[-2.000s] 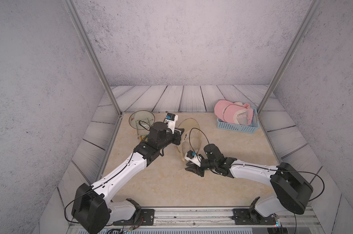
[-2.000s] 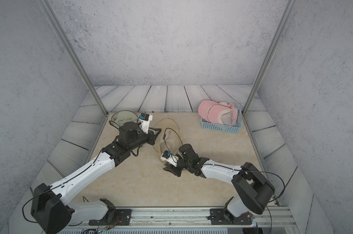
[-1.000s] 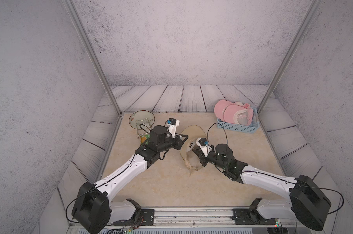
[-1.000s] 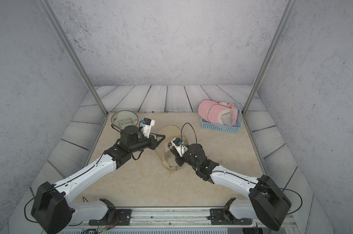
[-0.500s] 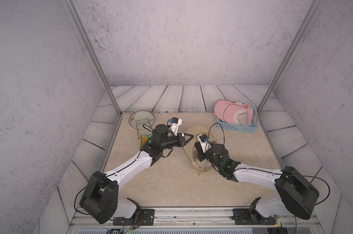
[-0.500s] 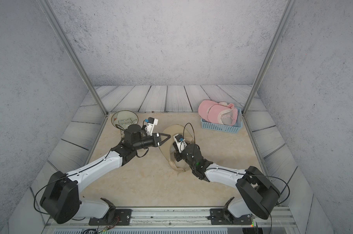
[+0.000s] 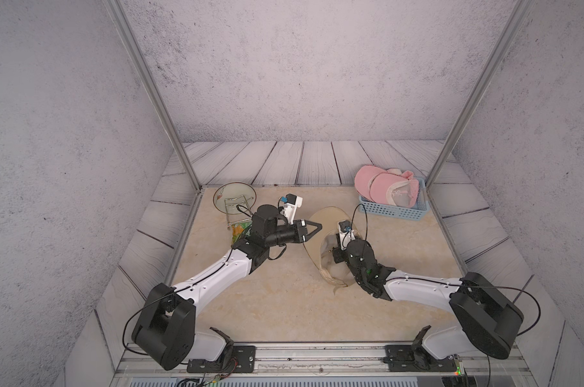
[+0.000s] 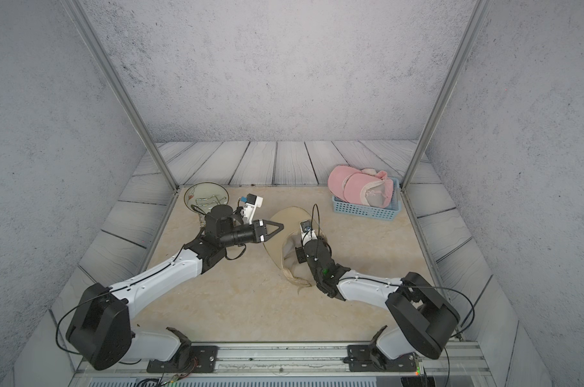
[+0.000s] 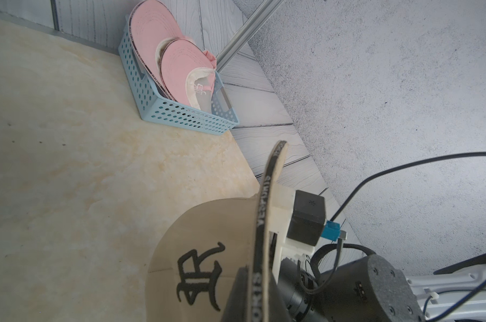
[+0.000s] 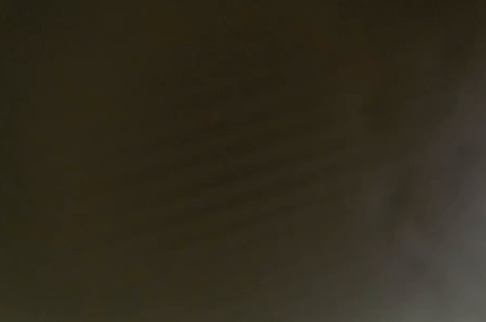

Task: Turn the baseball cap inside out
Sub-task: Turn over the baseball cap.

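Tan fabric baseball cap (image 7: 325, 266) (image 8: 289, 258): held in the air by its brim above the middle of the beige marbled tabletop (image 7: 284, 301), between the two arms.
Long axis: runs near to far, with the strap end toward the front rail and the brim (image 7: 327, 214) at the far end.
Facing: the pale lining shows upward and toward the right arm, and the front panel with its black letter faces the left wrist camera.
Right gripper (image 7: 337, 257): buried in the crown from the near right, jaws closed. Fabric blacks out its wrist view, so whether cloth is pinched cannot be told.
Left gripper (image 7: 317, 227) (image 8: 280, 227): level, reaching in from the left and clamped tight on the brim's black-banded edge, with a black finger (image 9: 240, 295) against it.
Far right: light-blue perforated plastic basket (image 7: 391, 211) (image 8: 364, 209) holding pink caps (image 7: 384, 187), well apart from the tan cap.
Far left: clear round glass dish (image 7: 227, 196) on a wire stand, beyond the left wrist.
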